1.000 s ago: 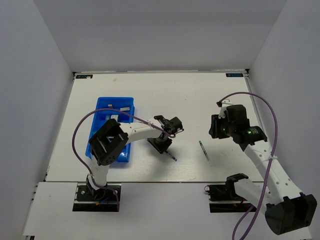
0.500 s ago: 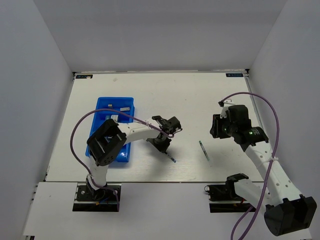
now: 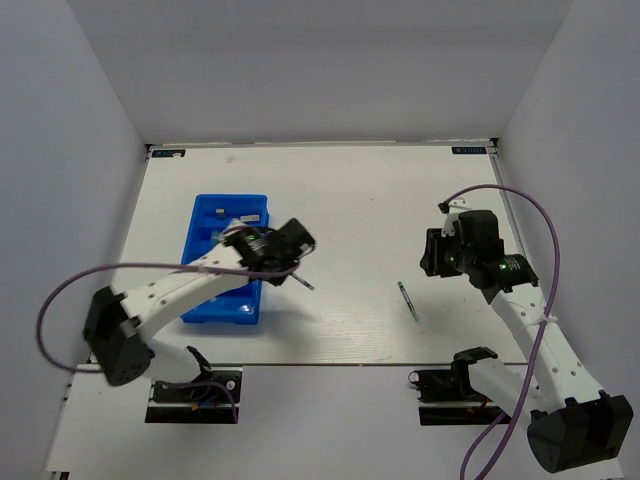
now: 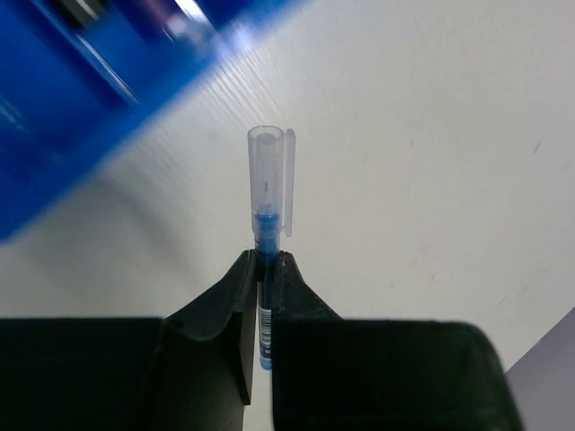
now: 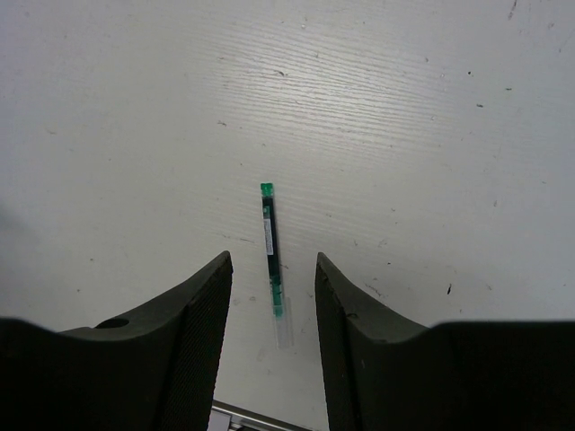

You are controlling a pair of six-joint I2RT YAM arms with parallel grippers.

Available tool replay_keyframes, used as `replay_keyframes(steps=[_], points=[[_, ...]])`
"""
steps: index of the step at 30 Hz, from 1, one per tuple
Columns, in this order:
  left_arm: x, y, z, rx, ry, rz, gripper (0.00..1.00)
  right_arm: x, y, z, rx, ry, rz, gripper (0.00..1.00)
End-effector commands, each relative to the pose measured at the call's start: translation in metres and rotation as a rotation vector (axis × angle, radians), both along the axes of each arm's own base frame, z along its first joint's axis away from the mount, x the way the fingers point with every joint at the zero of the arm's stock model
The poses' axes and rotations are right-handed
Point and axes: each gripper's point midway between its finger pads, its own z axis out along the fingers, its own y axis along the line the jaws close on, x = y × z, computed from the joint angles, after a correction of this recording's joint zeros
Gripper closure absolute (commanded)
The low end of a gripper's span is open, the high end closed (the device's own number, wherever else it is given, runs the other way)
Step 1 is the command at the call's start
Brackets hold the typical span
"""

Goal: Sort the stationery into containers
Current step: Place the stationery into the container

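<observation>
At the left end effector (image 4: 263, 269): clenched on a thin blue pen (image 4: 267, 193), pinching the barrel low down, with the clear-capped end jutting out past the fingertips (image 4: 235, 292). Seemingly held clear of the counter (image 3: 350, 190), and in the top view just beside the right rim of the blue tray (image 3: 225, 312) rather than over it. In the wrist view, only a blurred blue corner of that tray, up at the left.

Judged as the carrying step: secured but not yet delivered. Calls next for a short swing leftward to bring the pen over a compartment long enough to take it. Then a tilt toward flat and a lowering before letting go, so as not to bounce it off a divider or leave it propped on the rim. Cannot tell which compartment is free, with much of the tray hidden behind the arm. Only a few small pale pieces (image 3: 245, 217) to be seen in the far ones.

At the right end effector (image 5: 271, 265): released, with jaws spread, hovering above a second thin pen (image 5: 270, 242) with green ink. Lying flat on the counter, well apart from the tray, framed between the two fingers (image 5: 202, 314) and lined up for a pinch across the barrel. Looks like a pick about to begin. Needs a straight descent, then a gentle squeeze near mid-barrel.
</observation>
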Motion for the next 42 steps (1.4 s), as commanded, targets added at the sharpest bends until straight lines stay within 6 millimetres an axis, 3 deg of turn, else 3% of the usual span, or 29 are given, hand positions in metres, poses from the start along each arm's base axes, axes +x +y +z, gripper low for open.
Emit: replay_keyframes(steps=[1,6,14,24,27,32,33,36,39,42], points=[[0.0,0.077,0.01,0.076,-0.078,0.195,1.0,0.004,0.001,0.005,0.029,-0.027,-0.015,0.54],[-0.005,0.147,0.015,0.053,-0.1,0.397,1.0,0.002,0.002,0.001,0.031,-0.011,-0.008,0.54],[-0.003,0.199,0.009,0.057,-0.105,0.59,1.0,0.001,0.004,-0.002,0.038,0.001,-0.002,0.54],[-0.011,0.212,-0.021,0.119,-0.062,0.656,1.0,0.001,0.006,-0.001,0.049,0.003,0.015,0.52],[-0.012,0.211,-0.03,0.125,-0.045,0.655,0.99,0.0,0.008,-0.002,0.051,0.005,0.028,0.43],[-0.013,0.207,-0.038,0.148,-0.011,0.643,0.82,-0.001,0.008,-0.008,0.041,0.025,0.045,0.36],[-0.012,0.206,-0.037,0.148,-0.009,0.643,0.67,0.0,0.008,-0.006,0.044,0.022,0.046,0.36],[-0.009,0.205,-0.036,0.142,-0.016,0.634,0.52,-0.002,0.01,-0.015,0.035,0.063,0.072,0.36],[-0.009,0.205,-0.033,0.155,-0.013,0.622,0.4,-0.007,0.013,-0.027,0.027,0.128,0.107,0.36],[-0.005,0.204,-0.028,0.15,-0.024,0.611,0.37,-0.01,0.019,-0.035,0.029,0.178,0.161,0.4]])
